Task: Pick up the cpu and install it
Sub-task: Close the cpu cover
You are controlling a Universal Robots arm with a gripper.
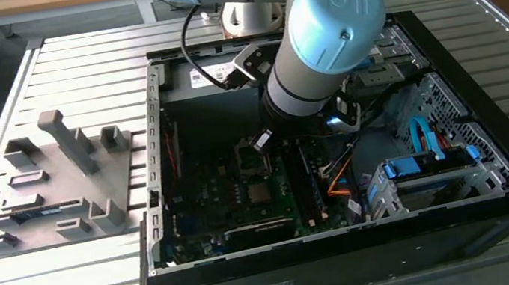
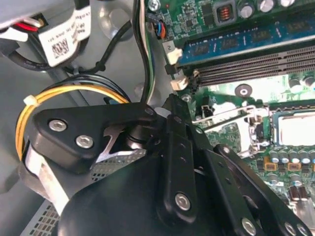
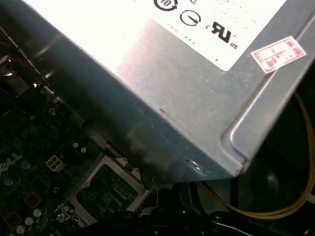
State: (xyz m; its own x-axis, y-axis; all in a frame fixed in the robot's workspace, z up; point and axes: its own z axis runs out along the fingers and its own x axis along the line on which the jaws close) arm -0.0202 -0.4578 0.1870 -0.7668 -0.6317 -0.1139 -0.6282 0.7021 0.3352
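Ext. cam first, i.e. the exterior view: slatted desk (image 1: 71,64) w/ an open PC case (image 1: 354,264) lying on it, and a grey fixture (image 1: 59,187) at 9 o'clock of the case, well apart from the work. The arm (image 1: 332,21) comes in from 12 o'clock and dips into the case. Its pincer (image 1: 262,141) hangs low over the board (image 1: 211,194), just above a dark square frame (image 1: 249,161).

The cpu (image 1: 259,191), a small pale grey square, looks to lie flat on the board at 6 o'clock of that frame. It is close to the pincer but not in it. RAM slots (image 1: 303,181) run beside it at 3 o'clock, and a blue drive bay (image 1: 429,162) sits further out the same way.

In the second wrist view the black links of the pincer (image 2: 169,105) draw together to one point, so it reads as clenched w/ nothing seen between. The cpu (image 2: 298,129) shows as a bright pale patch inside its socket, apart from the tip. The RAM slots (image 2: 246,69) run past it, one blue stick (image 2: 236,44) seated. A yellow cable (image 2: 64,93) loops off to the side.

In the first wrist view the grey PSU (image 3: 147,98) looms over the dark board (image 3: 29,162).
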